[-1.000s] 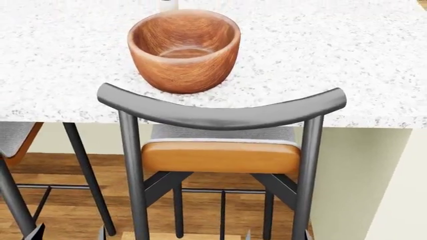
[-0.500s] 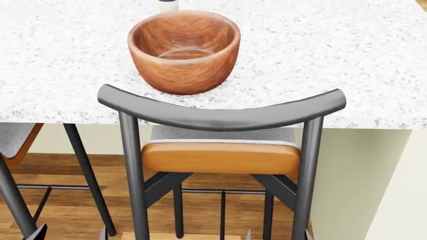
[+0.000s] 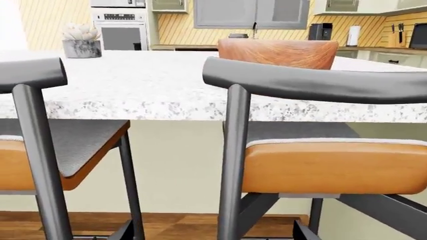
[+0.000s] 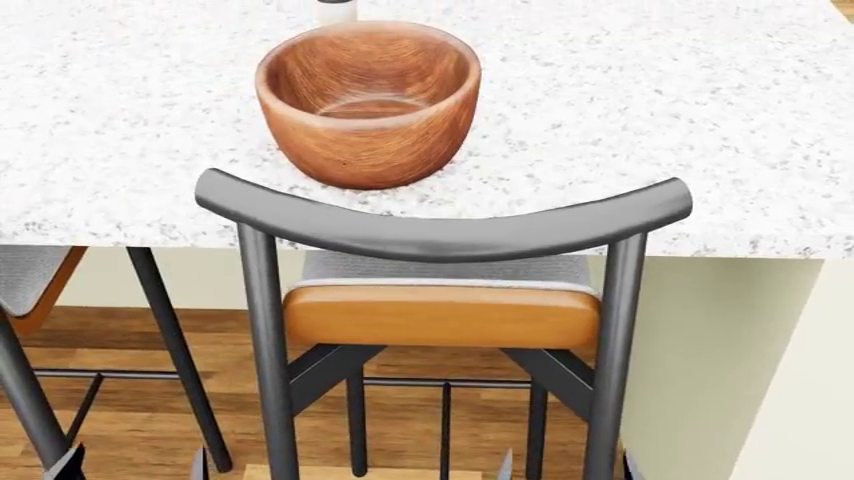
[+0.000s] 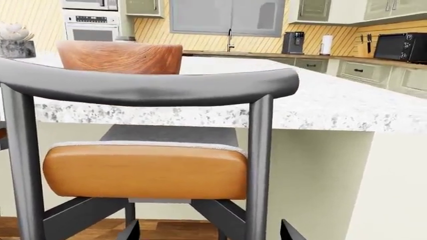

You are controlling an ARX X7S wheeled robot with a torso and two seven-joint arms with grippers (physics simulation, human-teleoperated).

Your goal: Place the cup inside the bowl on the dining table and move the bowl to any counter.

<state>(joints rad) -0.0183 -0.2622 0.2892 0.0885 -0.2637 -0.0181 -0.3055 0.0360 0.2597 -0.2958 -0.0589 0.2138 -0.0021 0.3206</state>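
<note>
The cup (image 4: 335, 10) sits at twelve o'clock behind the bowl (image 4: 368, 100); jaw state cannot be told; the chair (image 4: 441, 225) could be struck.

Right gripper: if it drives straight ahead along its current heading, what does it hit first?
Probably the chair. The right wrist view looks straight at its tan padded seat and grey frame, which stand between the right gripper and the dining table. The bowl sits higher and beyond. Depth is unclear.

The bowl (image 4: 368, 100) stands on the surface (image 4: 694, 110) near its front edge, the cup (image 4: 335, 10) just behind it, a chair (image 4: 441, 225) tucked in front, another chair (image 3: 40, 130) to the left.
</note>
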